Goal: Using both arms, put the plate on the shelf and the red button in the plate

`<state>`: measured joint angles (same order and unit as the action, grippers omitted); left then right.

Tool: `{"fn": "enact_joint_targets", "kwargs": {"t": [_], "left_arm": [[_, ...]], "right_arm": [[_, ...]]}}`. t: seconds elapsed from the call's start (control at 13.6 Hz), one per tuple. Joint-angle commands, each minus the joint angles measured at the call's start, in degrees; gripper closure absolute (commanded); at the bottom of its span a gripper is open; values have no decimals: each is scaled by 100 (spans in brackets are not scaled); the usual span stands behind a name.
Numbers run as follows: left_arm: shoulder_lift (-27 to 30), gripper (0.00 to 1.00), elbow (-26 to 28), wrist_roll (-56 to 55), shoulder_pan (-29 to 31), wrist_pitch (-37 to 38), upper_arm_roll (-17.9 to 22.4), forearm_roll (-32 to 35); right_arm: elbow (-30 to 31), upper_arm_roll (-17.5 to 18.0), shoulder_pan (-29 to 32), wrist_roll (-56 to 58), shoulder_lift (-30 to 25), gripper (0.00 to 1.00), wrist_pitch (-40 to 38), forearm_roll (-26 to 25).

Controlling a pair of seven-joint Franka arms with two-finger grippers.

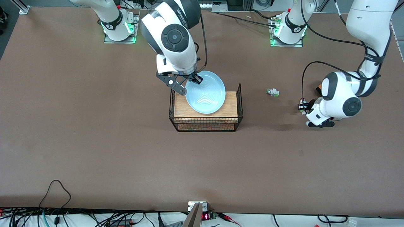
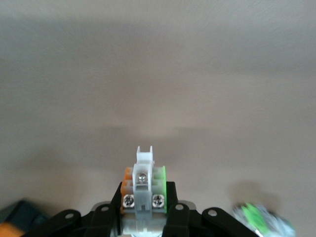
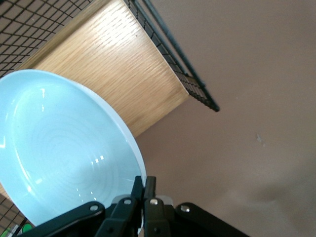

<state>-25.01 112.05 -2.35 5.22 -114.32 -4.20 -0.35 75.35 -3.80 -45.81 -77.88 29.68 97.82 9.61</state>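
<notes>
While both arms grip their loads, neither item is set down yet.

Nearest the front camera, the left gripper (image 1: 303,107) hangs low over the table at the left arm's end, jaws shut on the red button (image 2: 143,185), seemingly ready to carry it. At its ten o'clock lies a green-capped button (image 1: 272,92), well apart. Farther up, the right gripper (image 1: 196,78) pinches the rim of the light blue plate (image 1: 205,92), tilted over the shelf (image 1: 229,104) of a wire rack (image 1: 239,104), whose raised sides hem the plate's path.
</notes>
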Motion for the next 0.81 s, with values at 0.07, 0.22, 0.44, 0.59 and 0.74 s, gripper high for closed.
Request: {"fn": "enact_joint_targets", "kwargs": {"t": [0.07, 0.22, 0.44, 0.59, 0.74], "left_arm": [[57, 100, -1236, -354, -196, 1419, -28, -62], [58, 100, -1981, -319, -240, 2165, -72, -27], [66, 100, -2730, -249, -240, 2870, -212, -9], [110, 100, -3021, -179, -223, 3135, -265, -61], [250, 100, -3084, -90, -223, 3162, -318, -71]], "right_arm": [[-56, -60, -147, -218, 309, 100, 464, -188], [-56, -60, -156, -218, 433, 100, 658, -275], [-47, -60, -156, -201, 477, 100, 668, -364], [-38, -60, -156, -192, 477, 100, 659, -364], [6, -60, -156, -175, 486, 99, 659, -372]]}}
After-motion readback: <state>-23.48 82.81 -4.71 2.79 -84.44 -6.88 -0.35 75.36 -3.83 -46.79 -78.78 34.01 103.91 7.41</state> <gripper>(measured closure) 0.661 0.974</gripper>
